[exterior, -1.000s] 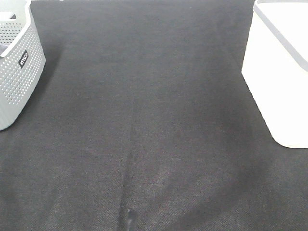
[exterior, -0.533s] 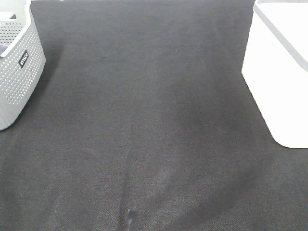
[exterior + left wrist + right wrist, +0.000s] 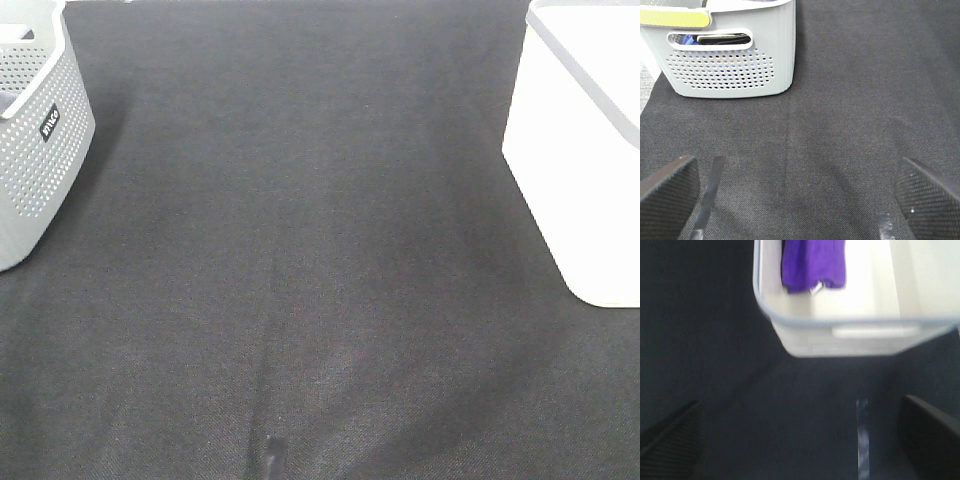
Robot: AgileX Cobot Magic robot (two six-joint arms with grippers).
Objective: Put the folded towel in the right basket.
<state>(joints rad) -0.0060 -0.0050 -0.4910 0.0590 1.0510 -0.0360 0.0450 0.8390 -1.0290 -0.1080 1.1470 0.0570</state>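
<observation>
A purple folded towel [image 3: 813, 264] lies inside the white right basket [image 3: 850, 340], seen in the right wrist view. The same basket [image 3: 580, 150] stands at the right edge of the exterior view, its inside hidden there. My right gripper [image 3: 800, 440] is open and empty, hanging above the cloth in front of the basket, apart from it. My left gripper [image 3: 795, 195] is open and empty over the dark cloth, a short way from the grey perforated left basket [image 3: 730, 65]. Neither arm shows in the exterior view.
The table is covered by a dark grey cloth [image 3: 300, 250]. The grey left basket [image 3: 35, 140] stands at the left edge and holds some dark and blue items [image 3: 715, 39]. Strips of tape [image 3: 710, 192] lie on the cloth near both grippers.
</observation>
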